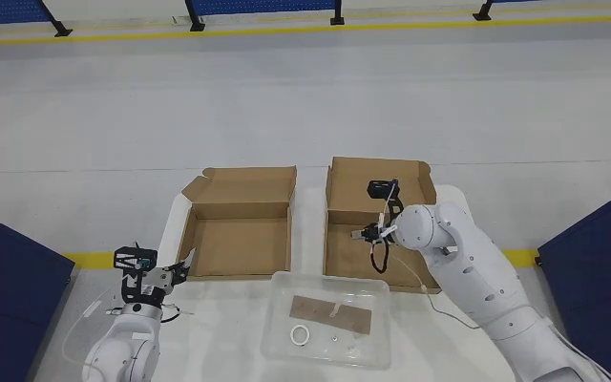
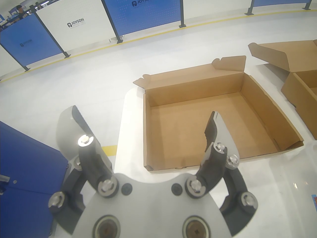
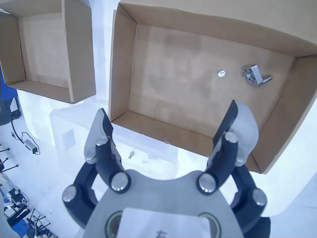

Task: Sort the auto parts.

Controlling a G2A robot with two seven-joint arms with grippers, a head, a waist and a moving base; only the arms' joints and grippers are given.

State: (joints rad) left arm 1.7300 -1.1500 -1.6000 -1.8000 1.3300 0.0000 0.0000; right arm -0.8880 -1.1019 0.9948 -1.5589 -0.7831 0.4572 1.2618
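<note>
Metal bracket (image 3: 256,76) and a small round washer-like part (image 3: 221,73) lie apart on the floor of the right box (image 3: 158,127), just ahead of the right gripper (image 3: 168,111). That gripper hangs over the box, fingers spread, nothing between them; likely those two parts are sorted and it is free for a next pick. Behind its fingers, on the wrist side, sits the clear tray (image 1: 382,325), holding a white ring (image 1: 300,334), a flat brown piece (image 1: 329,313) and a small bolt (image 3: 131,154), probably the stock left to sort. Left gripper (image 2: 143,112) is spread and empty too, parked at the worktop (image 2: 128,130) edge with the empty left box (image 2: 193,73) straight ahead of it, likely waiting its turn. From above, the right arm covers much of the right box floor. Can't tell if the brown piece is a part or cardboard; other specks in the tray are too small to name.
</note>
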